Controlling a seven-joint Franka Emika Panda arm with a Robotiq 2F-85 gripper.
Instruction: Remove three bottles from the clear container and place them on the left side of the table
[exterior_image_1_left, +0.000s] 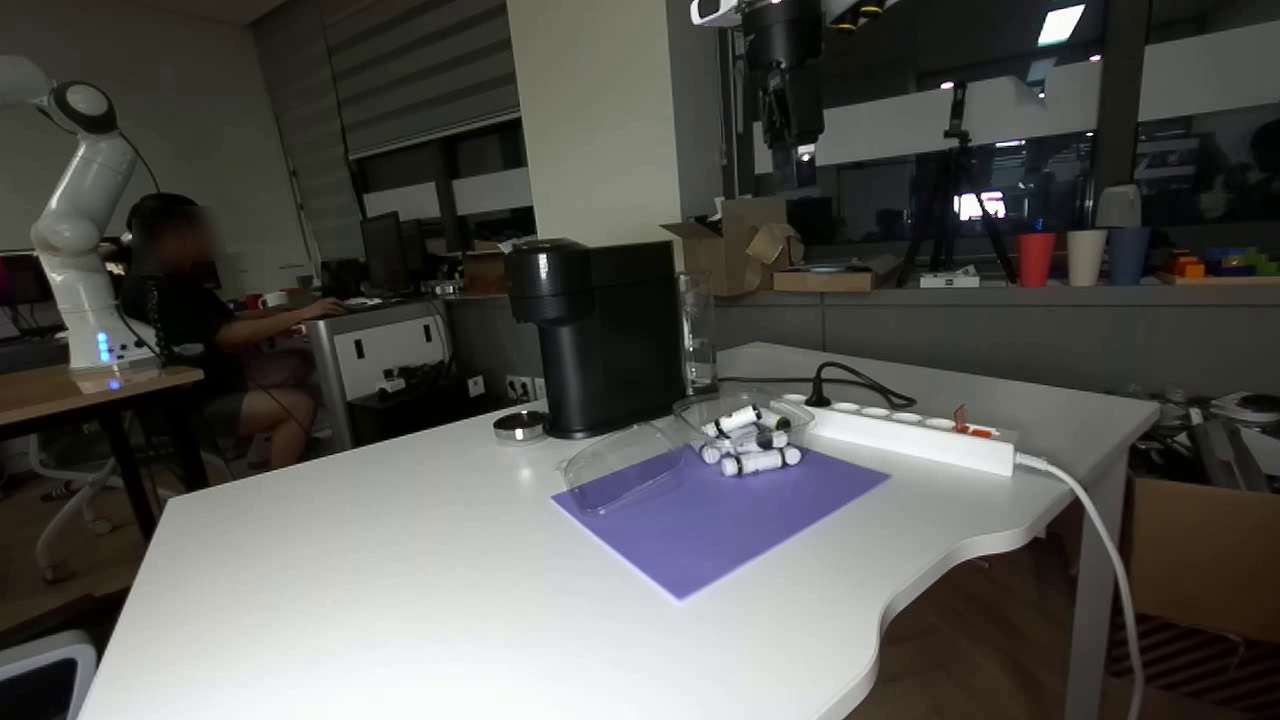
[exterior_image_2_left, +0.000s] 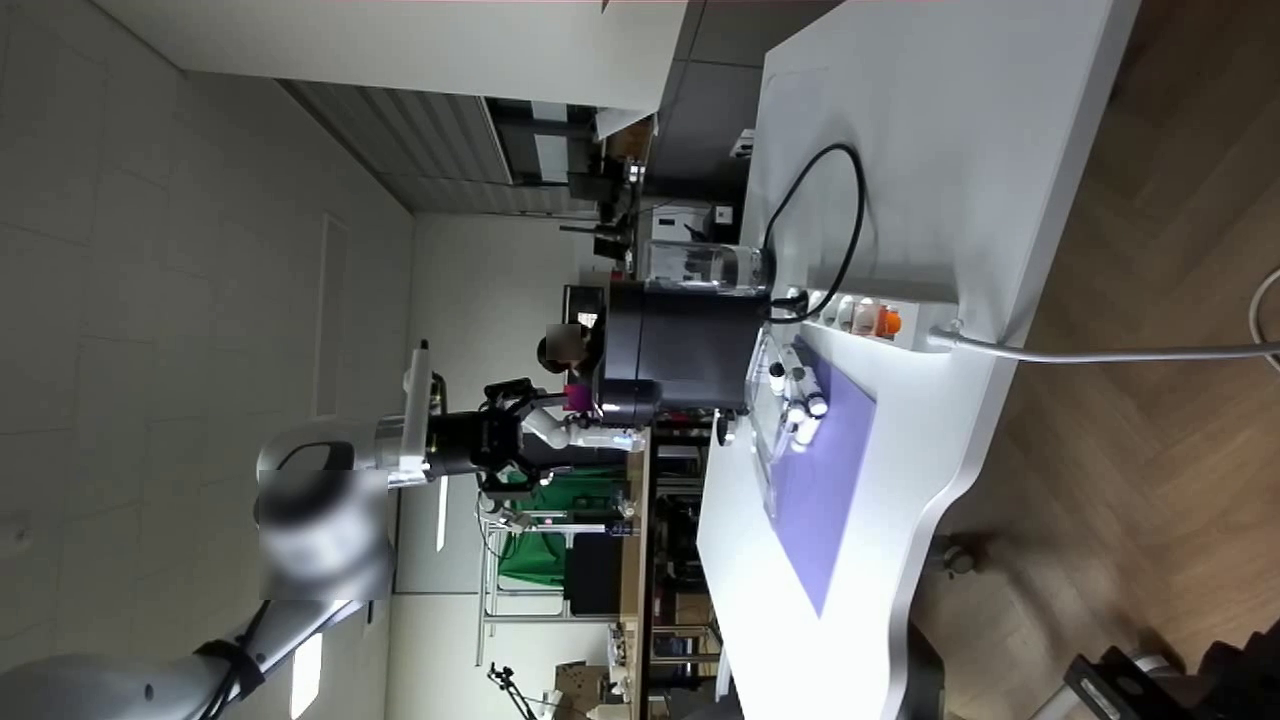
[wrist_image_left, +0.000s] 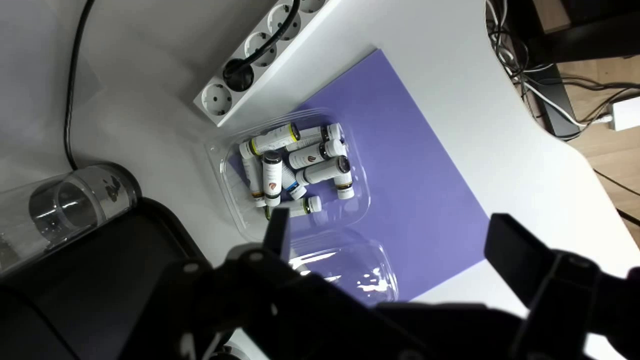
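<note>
Several small whitish bottles (wrist_image_left: 272, 175) with white caps and coloured or dark bands lie jumbled in the clear container (wrist_image_left: 345, 215). The bottles also show in both exterior views (exterior_image_1_left: 760, 460) (exterior_image_2_left: 805, 400). The container stands partly on the purple mat (wrist_image_left: 420, 200) on the white table (exterior_image_1_left: 400, 590). A clear lid (wrist_image_left: 350, 265) lies beside the container, on the mat's edge. My gripper (wrist_image_left: 391, 222) is open and empty, its fingers wide apart. In both exterior views the gripper (exterior_image_1_left: 795, 160) (exterior_image_2_left: 535, 437) hangs high above the table, well clear of the bottles.
A tall black machine (exterior_image_1_left: 620, 340) stands behind the lid, with a clear cylinder (exterior_image_1_left: 698, 330) at its side. A white power strip (exterior_image_1_left: 900, 435) with a black plug and cable lies close to the container. A round metal dish (exterior_image_1_left: 520, 427) sits by the machine. The table's edge curves inward.
</note>
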